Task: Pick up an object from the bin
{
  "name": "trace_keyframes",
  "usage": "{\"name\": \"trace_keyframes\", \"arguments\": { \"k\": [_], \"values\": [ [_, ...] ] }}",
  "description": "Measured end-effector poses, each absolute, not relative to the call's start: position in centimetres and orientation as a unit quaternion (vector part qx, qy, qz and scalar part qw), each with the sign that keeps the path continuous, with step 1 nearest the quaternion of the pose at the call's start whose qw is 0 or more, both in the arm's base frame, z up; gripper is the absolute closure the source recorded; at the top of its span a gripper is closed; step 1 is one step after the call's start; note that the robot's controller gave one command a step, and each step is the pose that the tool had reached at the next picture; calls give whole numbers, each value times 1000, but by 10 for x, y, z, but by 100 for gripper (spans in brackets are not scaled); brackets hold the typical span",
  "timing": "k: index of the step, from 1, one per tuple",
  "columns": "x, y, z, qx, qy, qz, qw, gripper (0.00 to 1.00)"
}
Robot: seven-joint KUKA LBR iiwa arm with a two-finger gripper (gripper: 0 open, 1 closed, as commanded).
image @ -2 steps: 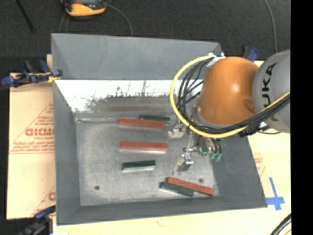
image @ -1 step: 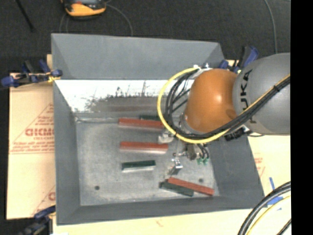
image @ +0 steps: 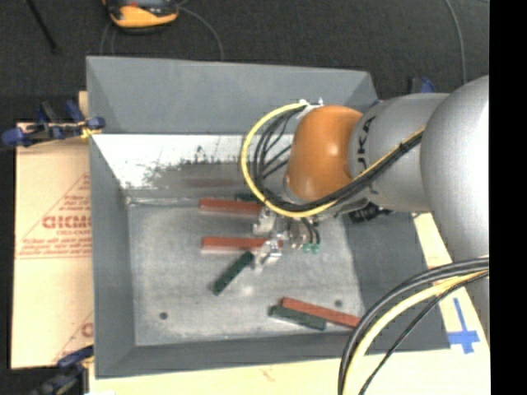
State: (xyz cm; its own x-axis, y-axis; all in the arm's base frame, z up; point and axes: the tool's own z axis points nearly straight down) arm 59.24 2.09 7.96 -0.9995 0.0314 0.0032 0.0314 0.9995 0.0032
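My gripper point(image: 270, 249) is low in the middle of the bin, under the arm's orange cover. It sits at the right end of a flat red bar point(image: 230, 243) that lies left to right. A dark green bar point(image: 233, 273) slants down to the left from just below the gripper, and its upper end touches or nearly touches the gripper. I cannot see whether either bar is held.
Another red bar point(image: 228, 207) lies near the back wall. At the front right a red bar point(image: 323, 311) and a dark green bar point(image: 297, 318) lie side by side. The arm covers the bin's right part.
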Motion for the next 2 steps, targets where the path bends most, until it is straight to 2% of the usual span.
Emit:
{"name": "trace_keyframes", "arguments": {
  "k": [1, 2],
  "values": [
    [592, 21, 80, -16, -1000, -2, 3, 100],
    [569, -18, 212, -34, -999, 0, -3, 100]
  ]
}}
